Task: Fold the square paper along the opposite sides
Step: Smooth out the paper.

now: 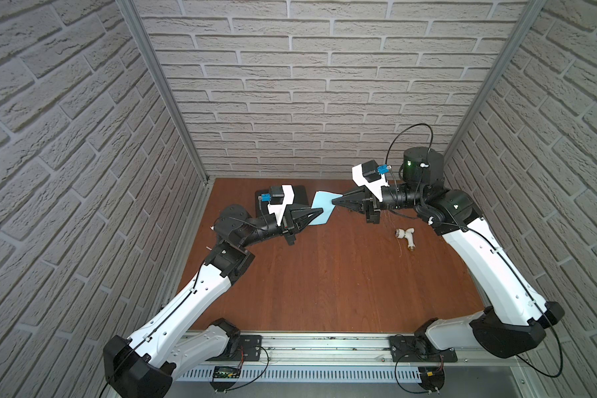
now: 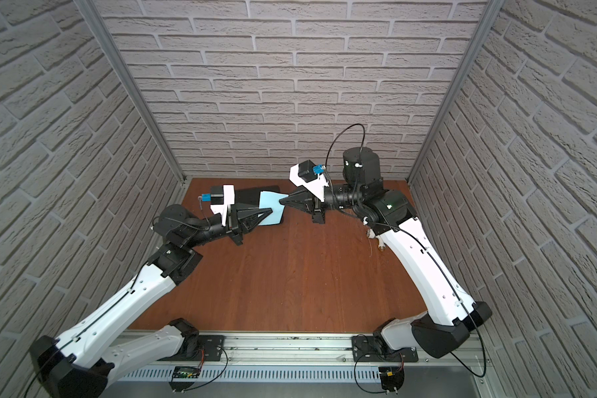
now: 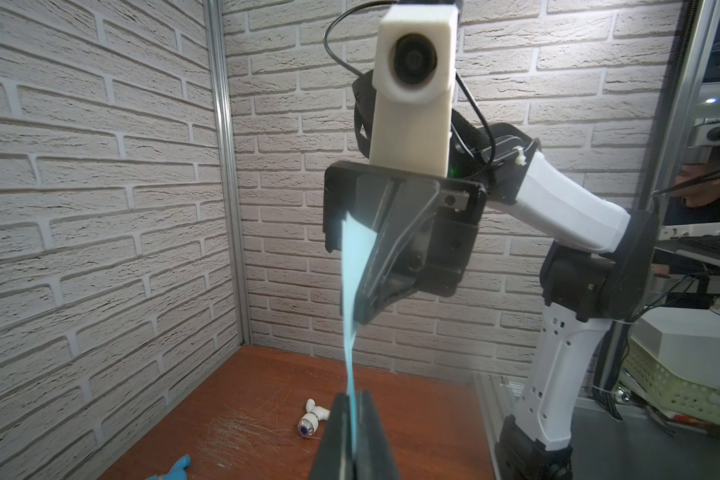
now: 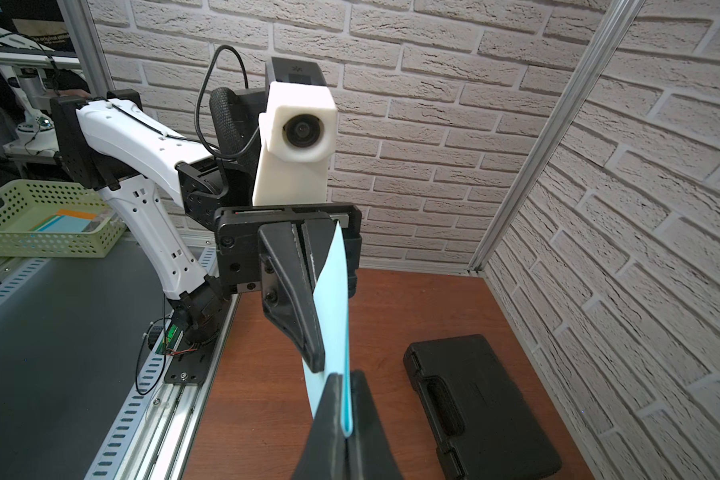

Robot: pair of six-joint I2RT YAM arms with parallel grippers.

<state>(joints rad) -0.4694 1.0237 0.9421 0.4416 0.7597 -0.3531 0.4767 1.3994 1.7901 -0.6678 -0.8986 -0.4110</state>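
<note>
Both jaws pinch square paper [image 1: 323,200] midair; black case [image 4: 474,399] nearby, white fitting [image 1: 404,236] aside.

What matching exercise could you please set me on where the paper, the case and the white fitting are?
1. square paper
2. black case
3. white tap fitting

A. on the table beside the right arm
B. held in the air by the left gripper and right gripper
C. closed, on the table by the back wall

Pairs: 1-B, 2-C, 3-A

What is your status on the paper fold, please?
Left gripper shut on the square paper. Right gripper shut on its opposite side. Sheet airborne between them, folded over. Black case, white fitting on table, clear.
</note>
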